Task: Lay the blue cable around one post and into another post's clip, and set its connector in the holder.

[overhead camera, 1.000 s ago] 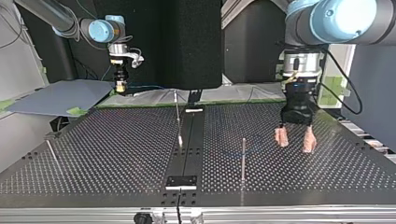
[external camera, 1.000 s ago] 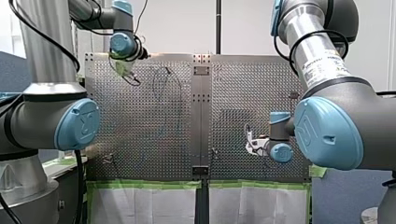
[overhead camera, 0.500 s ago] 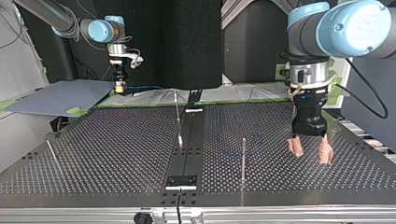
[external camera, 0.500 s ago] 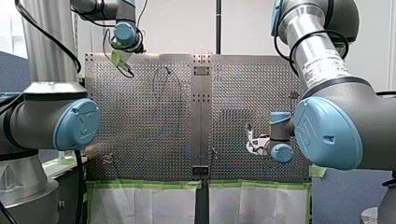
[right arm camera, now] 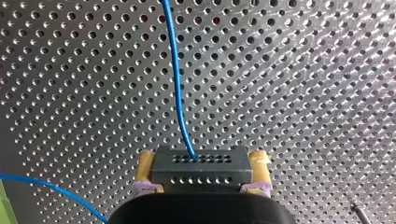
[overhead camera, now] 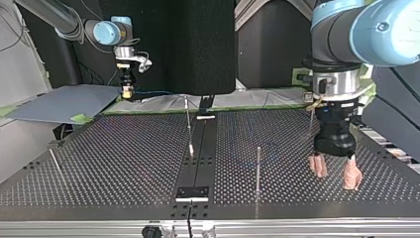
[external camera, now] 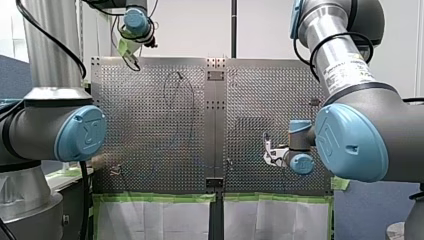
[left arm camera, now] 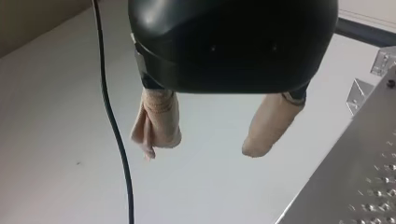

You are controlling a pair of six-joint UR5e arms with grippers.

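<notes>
Top view, upper left: your right gripper (overhead camera: 128,92) is pinching the dark rectangular connector (right arm camera: 201,175); its thin blue cable (right arm camera: 175,79) is trailing ahead, likely floppy, so hold the rigid end. Left gripper (overhead camera: 335,171): jaws hanging spread.

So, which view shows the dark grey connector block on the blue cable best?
The right wrist view: the dark grey connector block sits between my right gripper's yellow pads, the thin blue cable entering it. In the top view it is too small to tell; the front and left wrist views do not show it.
</notes>
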